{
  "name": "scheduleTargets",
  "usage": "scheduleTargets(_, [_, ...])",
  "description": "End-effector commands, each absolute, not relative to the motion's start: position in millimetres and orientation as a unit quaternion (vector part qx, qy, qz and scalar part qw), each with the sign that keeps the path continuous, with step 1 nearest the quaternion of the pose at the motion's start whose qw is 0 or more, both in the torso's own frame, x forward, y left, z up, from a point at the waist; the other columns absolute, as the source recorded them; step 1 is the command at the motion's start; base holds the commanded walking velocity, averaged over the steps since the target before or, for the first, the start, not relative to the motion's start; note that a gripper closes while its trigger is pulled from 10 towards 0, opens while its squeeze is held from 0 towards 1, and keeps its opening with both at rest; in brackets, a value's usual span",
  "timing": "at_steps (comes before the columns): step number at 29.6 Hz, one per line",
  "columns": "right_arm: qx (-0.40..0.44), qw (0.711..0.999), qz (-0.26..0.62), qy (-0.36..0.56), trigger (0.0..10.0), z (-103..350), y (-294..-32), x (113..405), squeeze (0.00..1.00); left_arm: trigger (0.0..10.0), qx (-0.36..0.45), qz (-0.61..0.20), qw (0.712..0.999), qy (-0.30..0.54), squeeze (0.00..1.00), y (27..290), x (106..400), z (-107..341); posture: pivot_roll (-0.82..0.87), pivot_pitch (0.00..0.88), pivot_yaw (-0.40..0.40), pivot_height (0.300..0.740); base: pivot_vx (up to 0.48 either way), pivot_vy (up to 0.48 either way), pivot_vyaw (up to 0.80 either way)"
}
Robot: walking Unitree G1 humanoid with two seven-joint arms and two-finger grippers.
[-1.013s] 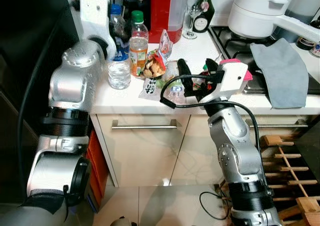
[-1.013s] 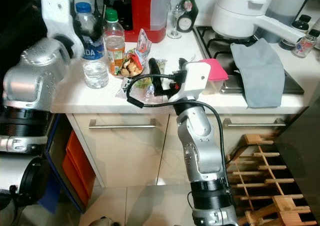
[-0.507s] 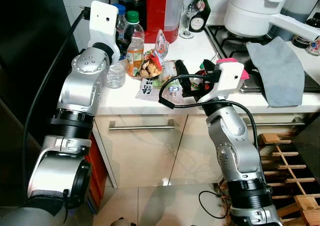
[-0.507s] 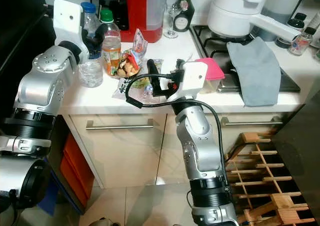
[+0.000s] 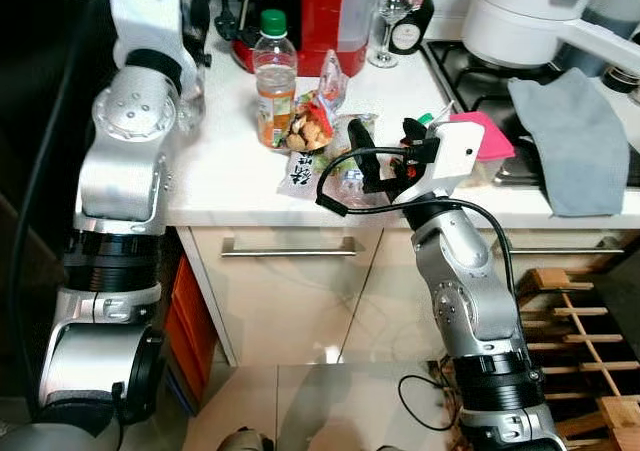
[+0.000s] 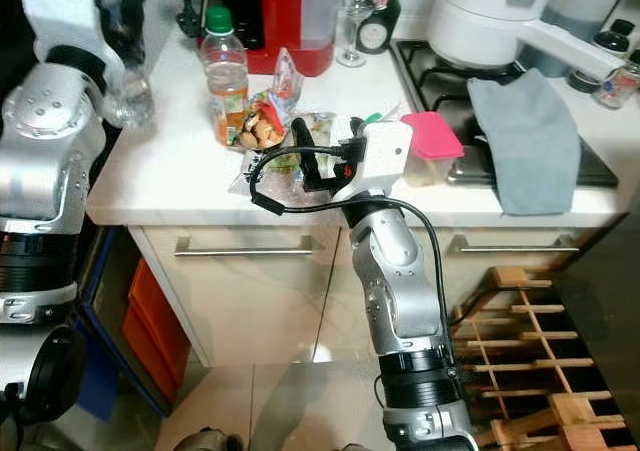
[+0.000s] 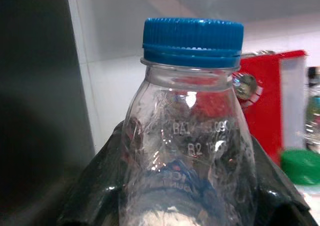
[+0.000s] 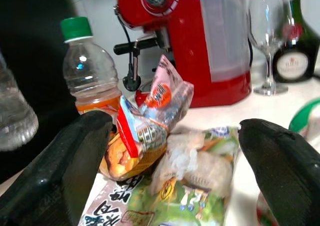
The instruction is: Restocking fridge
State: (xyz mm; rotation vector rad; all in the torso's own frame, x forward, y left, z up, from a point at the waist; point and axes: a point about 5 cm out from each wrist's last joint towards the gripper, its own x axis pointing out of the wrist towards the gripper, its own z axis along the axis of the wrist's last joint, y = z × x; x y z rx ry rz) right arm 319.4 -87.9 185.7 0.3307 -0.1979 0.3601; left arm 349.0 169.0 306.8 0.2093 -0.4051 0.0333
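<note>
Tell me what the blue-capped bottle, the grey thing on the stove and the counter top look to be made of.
Blue-capped bottle: thin clear plastic, glossy, with codes embossed in the wall and a ribbed plastic cap.
Grey cloth: soft matte fabric, judging by its folds and the way it drapes over the counter edge.
Counter top: smooth white surface with a slight sheen, probably laminate or stone; the look leaves that open.

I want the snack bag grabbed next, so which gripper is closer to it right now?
Right. The right gripper hovers open just beside the snack bag, pointing at it. The left gripper is further off at the counter's far left, shut on the water bottle.
</note>
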Motion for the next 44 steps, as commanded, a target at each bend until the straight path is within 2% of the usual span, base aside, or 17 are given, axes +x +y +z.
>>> scheduleTargets(1, [0.174, 0.966, 0.165, -0.094, 10.0, 187, -94, 323, 0.12, 0.0, 0.100, 0.014, 0.975, -0.200, 0.00, 167, 347, 305, 0.02, 0.000, -0.024, 0.740, 0.000, 0.000, 0.00])
scheduleTargets(2, [0.171, 0.968, 0.156, -0.096, 10.0, 187, -97, 325, 0.12, 10.0, 0.097, 0.021, 0.974, -0.202, 0.00, 167, 344, 304, 0.02, 0.000, -0.027, 0.740, 0.000, 0.000, 0.00])
scheduleTargets(7, [0.145, 0.976, 0.111, -0.122, 10.0, 192, -108, 331, 0.13, 10.0, 0.081, 0.029, 0.969, -0.230, 0.00, 162, 339, 301, 0.02, 0.000, -0.018, 0.740, 0.000, 0.000, 0.00])
scheduleTargets(12, [0.129, 0.978, 0.094, -0.136, 10.0, 197, -111, 334, 0.12, 10.0, 0.083, 0.022, 0.971, -0.221, 0.00, 156, 342, 296, 0.02, 0.000, -0.013, 0.740, 0.000, 0.000, 0.00])
scheduleTargets(22, [0.104, 0.979, 0.091, -0.151, 10.0, 199, -107, 340, 0.12, 10.0, 0.080, 0.025, 0.972, -0.219, 0.00, 146, 345, 289, -0.01, 0.000, 0.015, 0.740, -0.307, 0.000, 0.00])
scheduleTargets(37, [0.078, 0.984, 0.093, -0.129, 10.0, 189, -121, 338, 0.12, 10.0, 0.061, 0.017, 0.974, -0.217, 0.00, 133, 347, 282, -0.05, 0.000, -0.025, 0.740, -0.314, 0.000, 0.00])
scheduleTargets(44, [0.075, 0.986, 0.095, -0.118, 10.0, 181, -124, 334, 0.12, 10.0, 0.054, 0.015, 0.980, -0.188, 0.00, 129, 348, 264, -0.06, 0.000, -0.022, 0.740, -0.296, 0.000, 0.00])
